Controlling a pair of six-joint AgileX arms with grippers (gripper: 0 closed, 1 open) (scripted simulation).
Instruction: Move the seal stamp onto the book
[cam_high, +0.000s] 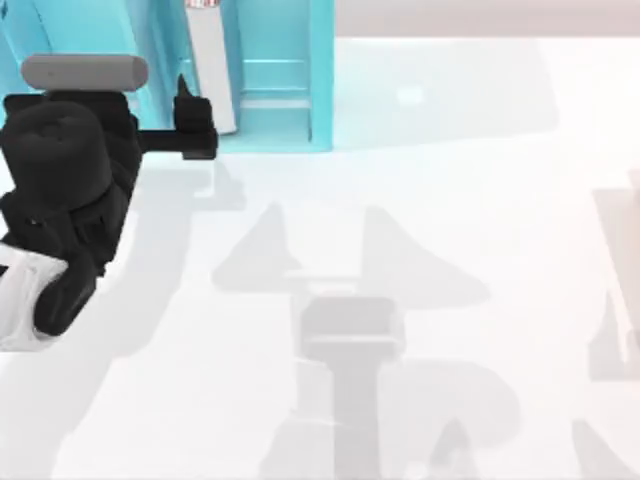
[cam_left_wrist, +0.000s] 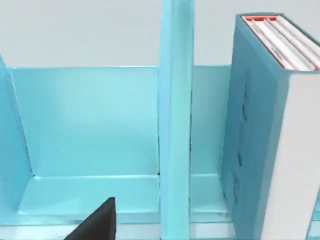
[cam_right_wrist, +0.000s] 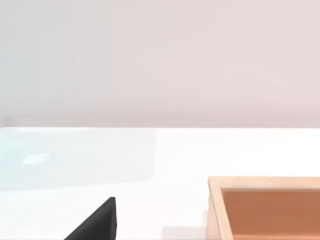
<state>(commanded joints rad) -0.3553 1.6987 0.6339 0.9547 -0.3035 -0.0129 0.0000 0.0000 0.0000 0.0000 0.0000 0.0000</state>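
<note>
The book (cam_high: 208, 70) stands upright in a compartment of the light-blue shelf unit (cam_high: 280, 100) at the back left of the table. Seen close in the left wrist view, the book (cam_left_wrist: 260, 150) has a teal cover and white page edges. My left gripper (cam_high: 190, 125) is open just in front of the shelf and close to the book, holding nothing. One of its black fingers (cam_left_wrist: 97, 222) shows against the shelf floor. The seal stamp is out of view. My right gripper (cam_right_wrist: 95, 225) is parked off to the right, over bare table.
An upright divider (cam_left_wrist: 175, 125) separates the book's compartment from an empty one (cam_left_wrist: 90, 125). An orange-brown open box (cam_right_wrist: 270, 210) sits on the table near the right gripper. Grey shadows of the arms fall across the white tabletop (cam_high: 400, 200).
</note>
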